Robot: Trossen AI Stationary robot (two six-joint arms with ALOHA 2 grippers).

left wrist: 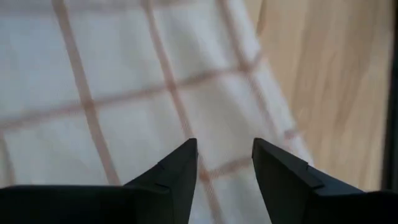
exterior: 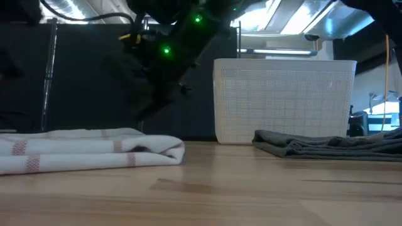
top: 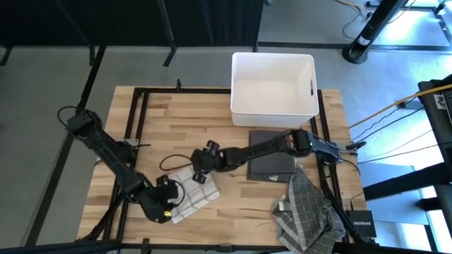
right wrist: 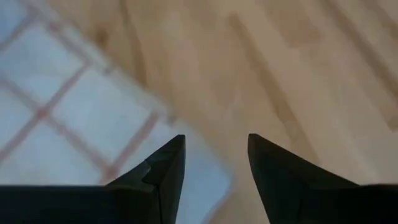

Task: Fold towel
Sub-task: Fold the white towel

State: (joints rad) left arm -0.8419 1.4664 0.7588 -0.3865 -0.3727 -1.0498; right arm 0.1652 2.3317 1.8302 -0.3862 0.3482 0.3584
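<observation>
White checked towel, folded flat on the bench, well in front of the white bin. Left tool at its near-left edge, right tool at its far edge, both released, empty. Advice: pinch matching corners together, lift evenly.

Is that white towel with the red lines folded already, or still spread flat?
Folded. In the low view the white towel lies in stacked layers with a rounded fold at one end; from above it is a compact rectangle.

Grey floor, black curtain behind, perhaps ceiling strip lights overhead
</observation>
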